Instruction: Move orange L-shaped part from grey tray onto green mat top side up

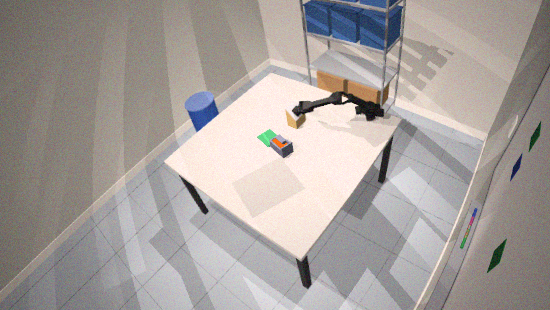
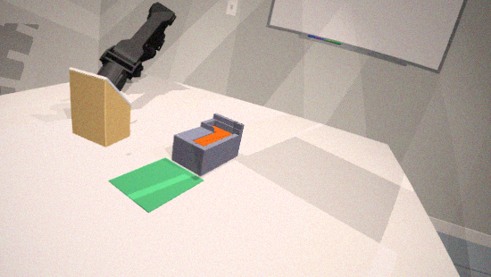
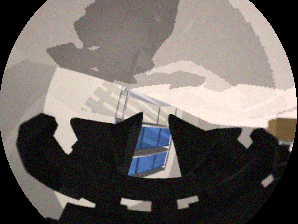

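Observation:
The orange L-shaped part (image 1: 279, 143) (image 2: 212, 139) lies in the pocket of the grey tray (image 1: 287, 151) (image 2: 187, 154) and looks level with its top. Its wider end is toward the tray's raised back wall. The green mat (image 1: 267, 136) (image 2: 149, 179) lies flat beside the tray, with nothing on it. My gripper (image 3: 155, 116) is partly open and empty, with a gap between its fingertips in the wrist view. It is far from the tray, at the shelf side of the table; its fingers are too small or hidden to make out in the top and exterior views.
A tan block (image 1: 294, 120) (image 2: 89, 107) (image 3: 283, 129) with a sloped white top stands between the arm's base and the mat. The black arm (image 1: 320, 104) (image 2: 138, 42) reaches away from the tray. A shelf with blue bins (image 1: 345, 25) (image 3: 152, 137) stands behind the table.

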`<state>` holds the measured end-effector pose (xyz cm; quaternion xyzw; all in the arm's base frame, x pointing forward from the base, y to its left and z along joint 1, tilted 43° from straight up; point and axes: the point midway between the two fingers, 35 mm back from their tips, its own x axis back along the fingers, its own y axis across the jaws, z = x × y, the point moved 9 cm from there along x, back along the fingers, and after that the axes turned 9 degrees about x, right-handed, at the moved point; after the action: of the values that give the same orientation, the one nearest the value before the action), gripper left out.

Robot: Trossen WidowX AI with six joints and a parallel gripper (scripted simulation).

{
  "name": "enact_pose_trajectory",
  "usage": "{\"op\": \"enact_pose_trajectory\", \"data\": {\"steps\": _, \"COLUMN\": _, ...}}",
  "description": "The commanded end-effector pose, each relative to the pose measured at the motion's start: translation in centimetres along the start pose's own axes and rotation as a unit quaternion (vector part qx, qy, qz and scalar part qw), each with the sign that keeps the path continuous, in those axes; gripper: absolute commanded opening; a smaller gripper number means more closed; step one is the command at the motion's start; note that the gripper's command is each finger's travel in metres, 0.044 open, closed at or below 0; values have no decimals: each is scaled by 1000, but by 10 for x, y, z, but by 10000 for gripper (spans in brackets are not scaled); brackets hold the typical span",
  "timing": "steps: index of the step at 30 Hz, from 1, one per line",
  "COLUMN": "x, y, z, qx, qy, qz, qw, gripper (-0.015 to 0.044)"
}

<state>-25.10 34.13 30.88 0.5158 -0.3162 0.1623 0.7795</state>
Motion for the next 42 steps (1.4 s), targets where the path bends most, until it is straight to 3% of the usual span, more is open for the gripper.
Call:
{"op": "enact_pose_trajectory", "data": {"steps": 1, "x": 52, "y": -18, "z": -37, "qx": -15, "qy": -68, "qz": -30, "qw": 997, "gripper": 180}}
{"op": "enact_pose_trajectory", "data": {"steps": 10, "x": 194, "y": -80, "z": -92, "qx": -44, "qy": -260, "qz": -82, "qw": 961, "gripper": 180}}
{"op": "enact_pose_trajectory", "data": {"steps": 18, "x": 284, "y": -183, "z": -104, "qx": -117, "qy": -360, "qz": -56, "qw": 924, "gripper": 180}}
{"op": "enact_pose_trajectory", "data": {"steps": 28, "x": 354, "y": -335, "z": -78, "qx": -213, "qy": -415, "qz": -19, "qw": 884, "gripper": 180}}
{"op": "enact_pose_trajectory", "data": {"steps": 35, "x": 380, "y": -430, "z": -20, "qx": -279, "qy": -442, "qz": -17, "qw": 852, "gripper": 180}}
{"op": "enact_pose_trajectory", "data": {"steps": 42, "x": 381, "y": -504, "z": 59, "qx": -337, "qy": -470, "qz": -37, "qw": 815, "gripper": 180}}
